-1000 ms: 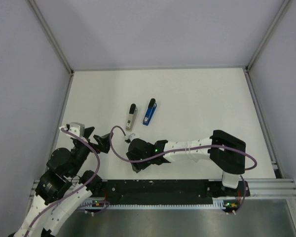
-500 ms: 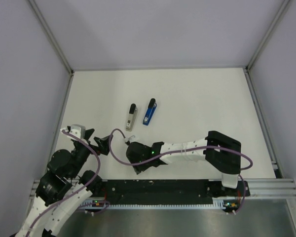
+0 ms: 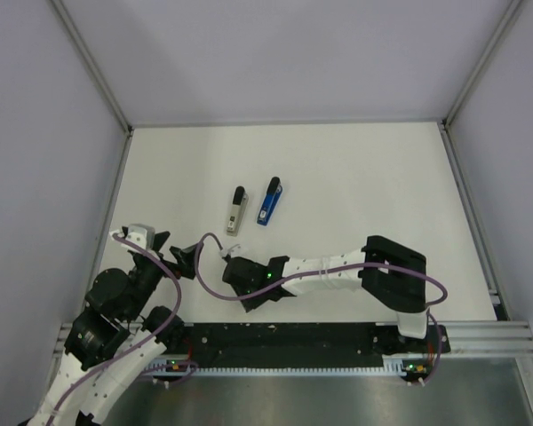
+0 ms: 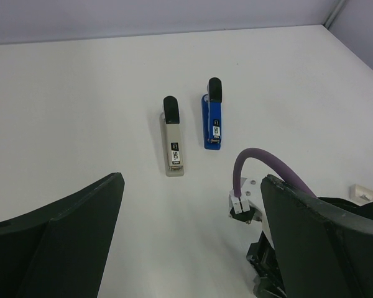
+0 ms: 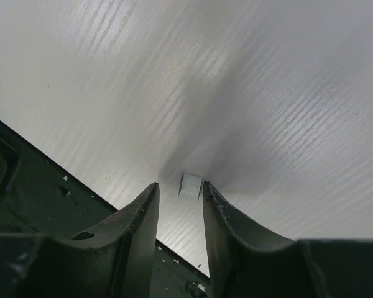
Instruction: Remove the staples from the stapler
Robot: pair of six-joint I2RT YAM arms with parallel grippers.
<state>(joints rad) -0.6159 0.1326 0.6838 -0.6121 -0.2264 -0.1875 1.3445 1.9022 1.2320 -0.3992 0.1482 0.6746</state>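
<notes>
The blue stapler lies shut on the white table, mid-field, and also shows in the left wrist view. My right gripper points down at the table near its front edge, well short of the stapler. In the right wrist view its fingers stand a narrow gap apart. A small silver strip of staples lies on the table just past the tips, against the right finger. My left gripper is wide open and empty, high at the front left.
A beige stapler with a dark end lies just left of the blue one, parallel to it. The black mounting rail runs along the table's front edge, right under the right gripper. A purple cable loops off the right wrist.
My right arm has shifted a little to the left along the front edge. The left arm and both staplers have not moved.
</notes>
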